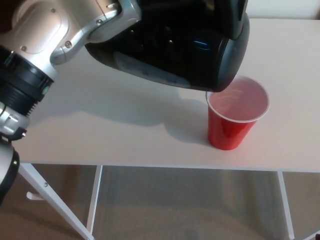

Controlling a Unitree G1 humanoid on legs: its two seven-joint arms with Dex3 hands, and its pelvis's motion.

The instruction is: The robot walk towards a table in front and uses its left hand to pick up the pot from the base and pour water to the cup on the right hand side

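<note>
silver left arm (45, 30) with small screws, a ribbed black collar, perhaps a green dot on it.

Single head cam, looking steeply down at the table (100, 135) from the near side. Very close: pot (185, 45) fills the top and is cropped by the frame edge. Near table edge and floor (190, 210) at the bottom. No second view, no overlap.
</note>
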